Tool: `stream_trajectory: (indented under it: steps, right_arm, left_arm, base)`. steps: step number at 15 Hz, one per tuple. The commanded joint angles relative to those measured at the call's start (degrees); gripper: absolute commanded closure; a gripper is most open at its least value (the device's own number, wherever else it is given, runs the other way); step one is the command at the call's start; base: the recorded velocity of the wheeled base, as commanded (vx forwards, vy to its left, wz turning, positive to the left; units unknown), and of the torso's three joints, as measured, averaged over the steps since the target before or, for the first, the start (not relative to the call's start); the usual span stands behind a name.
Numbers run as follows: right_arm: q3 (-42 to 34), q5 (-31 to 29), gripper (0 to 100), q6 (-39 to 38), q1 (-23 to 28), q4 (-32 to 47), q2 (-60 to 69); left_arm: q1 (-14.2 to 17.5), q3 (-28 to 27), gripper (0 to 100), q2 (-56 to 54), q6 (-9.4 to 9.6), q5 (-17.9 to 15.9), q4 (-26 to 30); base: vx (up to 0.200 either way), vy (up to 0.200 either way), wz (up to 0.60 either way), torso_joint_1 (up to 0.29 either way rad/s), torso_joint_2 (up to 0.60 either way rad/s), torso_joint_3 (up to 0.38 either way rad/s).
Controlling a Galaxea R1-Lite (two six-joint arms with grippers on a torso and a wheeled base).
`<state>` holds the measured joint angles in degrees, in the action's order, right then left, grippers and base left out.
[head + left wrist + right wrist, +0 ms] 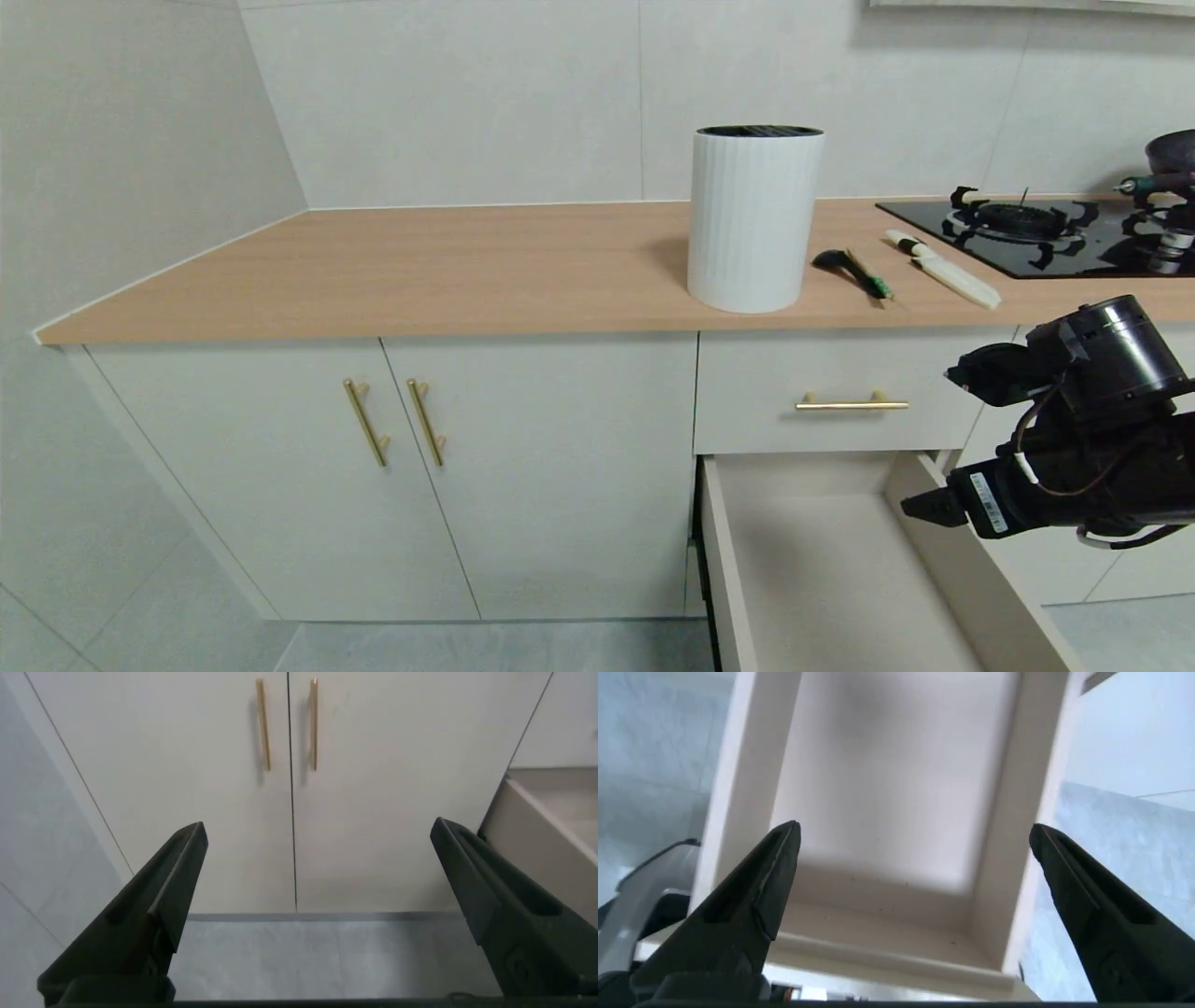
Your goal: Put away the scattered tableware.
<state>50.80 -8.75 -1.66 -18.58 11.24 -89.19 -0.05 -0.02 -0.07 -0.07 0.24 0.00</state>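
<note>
On the worktop, a black spoon and a white knife lie side by side but apart. They are just right of a tall white ribbed pot and near the stove at the far right. Below them, the lower drawer stands pulled out, under a shut drawer with a gold handle. The right claw hangs over the open drawer's right side, spread wide and holding nothing. The left claw, also wide open and empty, faces the cupboard doors low down near the floor.
</note>
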Motion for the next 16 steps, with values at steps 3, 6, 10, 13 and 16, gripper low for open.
stream_trajectory:
  steps: [3,6,10,13,16]
  right_arm:
    - [0.0,0.1,0,0.0,0.4,-0.3,0.2]
    - [0.0,0.1,0,0.0,0.4,-0.4,0.2]
    - [0.1,0.1,0,0.1,0.4,-3.9,-0.4]
    - [8.4,-0.5,0,0.1,1.5,-10.4,-6.4]
    - [28.5,-1.0,0,-8.4,2.7,2.8,-15.7]
  left_arm:
    - [0.0,0.0,0,0.1,-0.01,0.0,0.0]
    - [0.0,0.0,0,0.1,-0.01,0.0,0.0]
    - [0.0,0.0,0,0.1,-0.01,0.0,0.0]
    - [0.0,0.0,0,0.1,-0.01,0.0,0.0]
    - [0.0,0.0,0,0.1,-0.01,0.0,0.0]
  base:
    - [0.000,0.000,0.00,0.185,-0.49,-0.287]
    - [0.000,0.000,0.00,0.198,-0.48,-0.281]
    - [0.000,0.000,0.00,0.172,-0.40,-0.221]
    - [0.000,0.000,0.00,0.031,-0.06,-0.039]
    - [0.000,0.000,0.00,0.000,0.00,0.000]
